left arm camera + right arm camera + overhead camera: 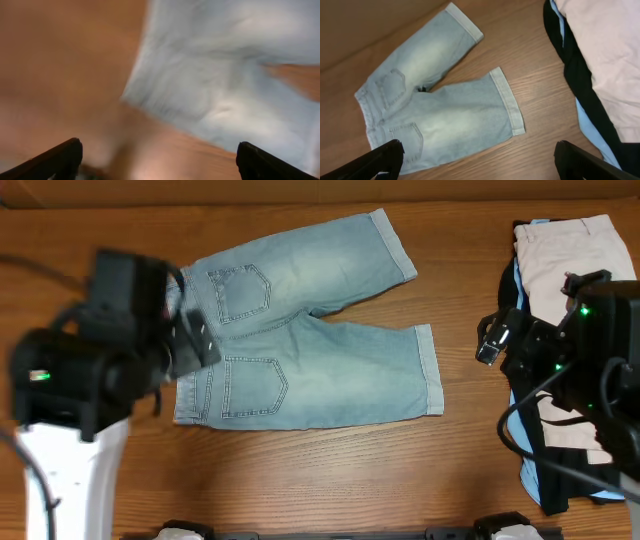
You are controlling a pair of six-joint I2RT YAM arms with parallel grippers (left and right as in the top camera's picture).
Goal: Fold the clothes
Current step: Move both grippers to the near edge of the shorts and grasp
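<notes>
The denim shorts [310, 330] lie flat, waistband beneath the left tool [197, 340], spread wide; the right tool [489, 340], also spread, hangs between them and the beige shorts [570, 270].

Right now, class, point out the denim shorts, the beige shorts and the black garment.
denim shorts [350, 375]: overhead view, lower leg.
beige shorts [565, 250]: overhead view, upper part.
black garment [570, 60]: right wrist view, left edge.
</notes>
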